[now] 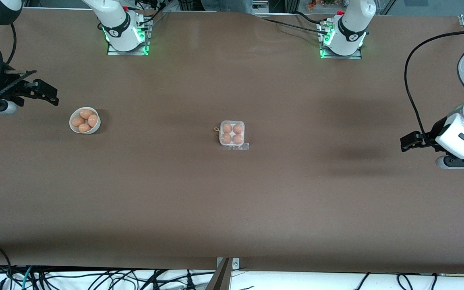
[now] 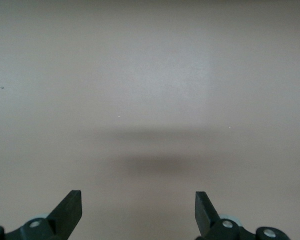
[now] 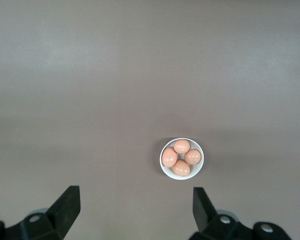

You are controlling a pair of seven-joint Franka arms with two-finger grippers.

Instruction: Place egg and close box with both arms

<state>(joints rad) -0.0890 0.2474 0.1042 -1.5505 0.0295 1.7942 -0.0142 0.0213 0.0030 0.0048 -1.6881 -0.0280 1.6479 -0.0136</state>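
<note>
The box [image 1: 232,133], a small white egg carton with a clear lid, sits mid-table. Each of its cells holds an orange-brown egg [image 1: 226,128], and a clear tab [image 1: 241,146] lies at its edge nearer the front camera. The lid looks down over the eggs. My right gripper [image 1: 48,96] is open and empty, up over the table's right-arm end, beside a white bowl [image 1: 73,125]. In the right wrist view [image 3: 136,197] its jaws stand wide apart. My left gripper [image 1: 408,142] is open and empty over bare table at the left-arm end, and it also shows in the left wrist view [image 2: 138,200].
The round white bowl [image 3: 163,168] holds several more eggs [image 3: 181,146] and stands toward the right arm's end. Cables run along the table's edge nearest the front camera. The arm bases [image 1: 125,38] stand at the table's edge farthest from the front camera.
</note>
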